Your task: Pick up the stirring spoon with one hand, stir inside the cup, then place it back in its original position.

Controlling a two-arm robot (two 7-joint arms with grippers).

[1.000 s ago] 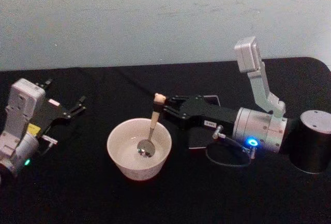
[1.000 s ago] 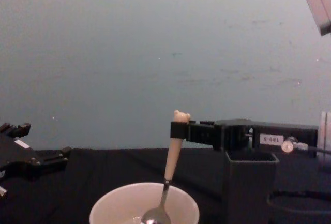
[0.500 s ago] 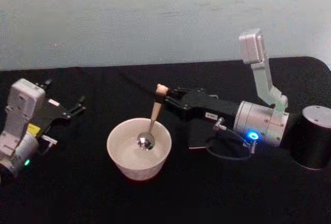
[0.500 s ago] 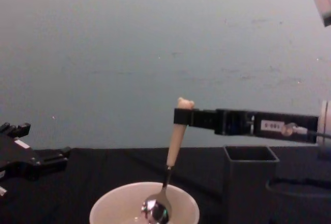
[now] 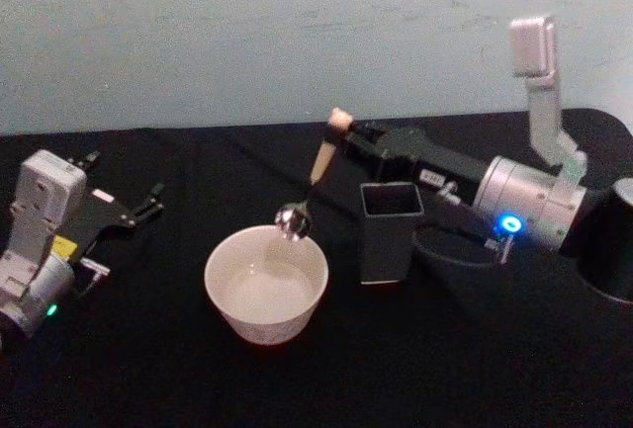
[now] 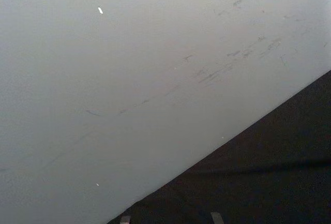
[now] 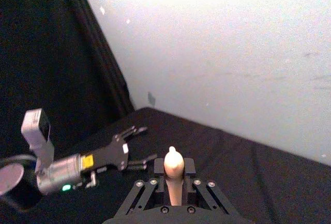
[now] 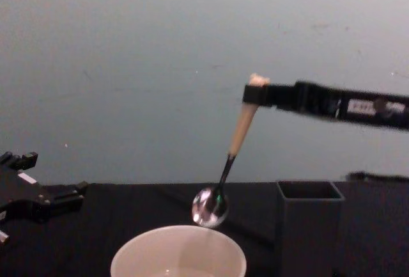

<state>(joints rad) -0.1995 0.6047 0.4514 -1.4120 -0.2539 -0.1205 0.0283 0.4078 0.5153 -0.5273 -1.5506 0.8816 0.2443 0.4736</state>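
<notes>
Stirring spoon (image 5: pixel 315 179), the small one with a beige handle topped by a tiny bear head, a thin dark metal neck and a shiny round silver bowl, hangs in the air, clear of both the cup and the holder.

From my console, the black-covered table (image 5: pixel 445 369) spans the head view, with a pale plain wall (image 5: pixel 247 33) behind it. My silver-bodied right arm (image 5: pixel 529 206) reaches in from the right, stretched roughly level above the table toward its middle. At its end, the black right gripper (image 5: pixel 343 133) has its jaws closed on the top of the spoon's handle, just under the bear head; the right wrist view shows the handle pinched squarely between them. The spoon dangles tilted from that grip, with the handle up and to the right and the bowl down and to the left.

My left arm sits parked low at the table's left edge. The left gripper (image 7: pixel 149 143) has its jaws spread wide and holds nothing.

The wide round cream-white cup (image 5: pixel 259 321) stands upright near the middle of the table. In the chest view the spoon's silver bowl hovers just above the right part of the rim, with a gap between them. The dark grey square-sided box holder (image 5: pixel 388 240) stands upright just beside the cup on its right, without touching it.
</notes>
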